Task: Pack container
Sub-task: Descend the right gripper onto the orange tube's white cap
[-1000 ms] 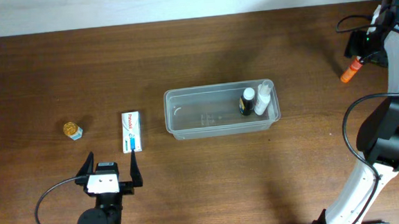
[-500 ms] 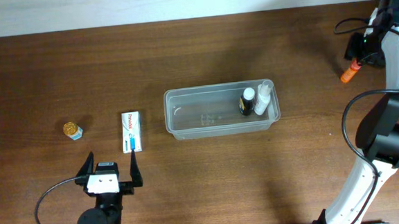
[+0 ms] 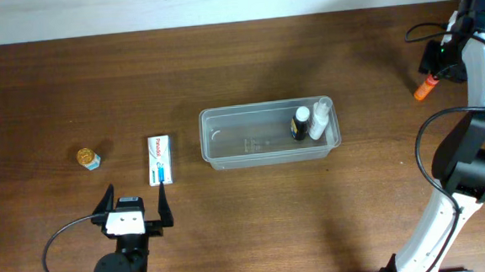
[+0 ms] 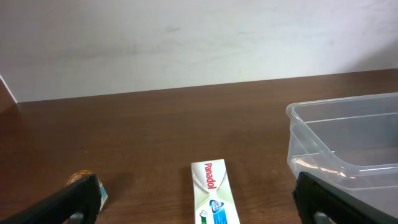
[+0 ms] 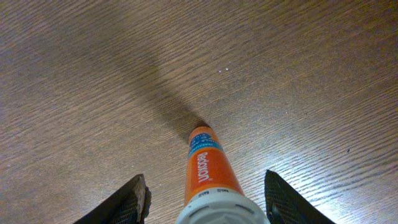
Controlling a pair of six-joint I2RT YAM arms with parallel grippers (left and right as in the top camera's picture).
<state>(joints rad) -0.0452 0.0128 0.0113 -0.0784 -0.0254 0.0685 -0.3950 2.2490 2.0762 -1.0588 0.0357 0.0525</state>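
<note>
Right gripper [image 5: 204, 186] stood spread wide astride a glossy orange tube [image 5: 205, 163], gripping nothing; the tube's white cap was cut off below. Left gripper [image 3: 135, 193] likewise parted, empty. Clear rounded plastic container [image 3: 220, 147] sat mid-table, two bottles [image 3: 309, 122] inside.

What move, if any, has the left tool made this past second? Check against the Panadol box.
No. The left tool stays open just below the Panadol box in the overhead view, gap unchanged.
</note>
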